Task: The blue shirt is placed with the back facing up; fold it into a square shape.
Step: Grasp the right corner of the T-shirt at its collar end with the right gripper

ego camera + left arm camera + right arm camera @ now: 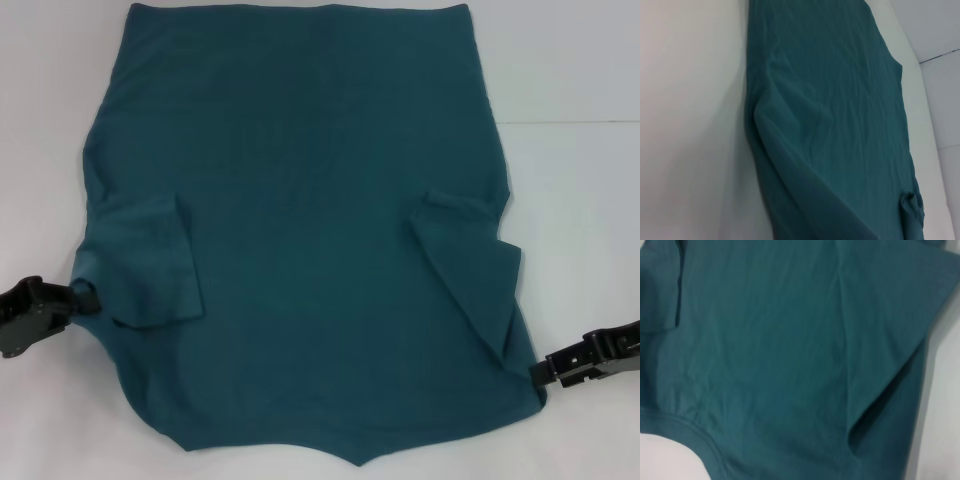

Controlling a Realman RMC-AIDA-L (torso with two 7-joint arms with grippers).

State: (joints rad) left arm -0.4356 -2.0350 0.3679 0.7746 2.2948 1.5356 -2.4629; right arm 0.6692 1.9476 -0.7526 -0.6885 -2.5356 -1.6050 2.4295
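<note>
The blue shirt [310,200] lies flat on the white table [580,200], plain side up, with its hem far from me and its neckline [355,460] at the near edge. Both sleeves are folded inward onto the body: the left sleeve [150,265] and the right sleeve [470,260]. My left gripper [85,295] sits low at the shirt's left edge by the shoulder. At the near right corner, my right gripper [545,372] touches the cloth edge. The left wrist view shows the shirt [840,125] lengthwise. The right wrist view shows the shirt [765,365] with its neckband [690,432].
Bare white table surface [690,125] lies to the left of the shirt and also to its right [945,415]. A thin seam line [570,122] crosses the table at the far right.
</note>
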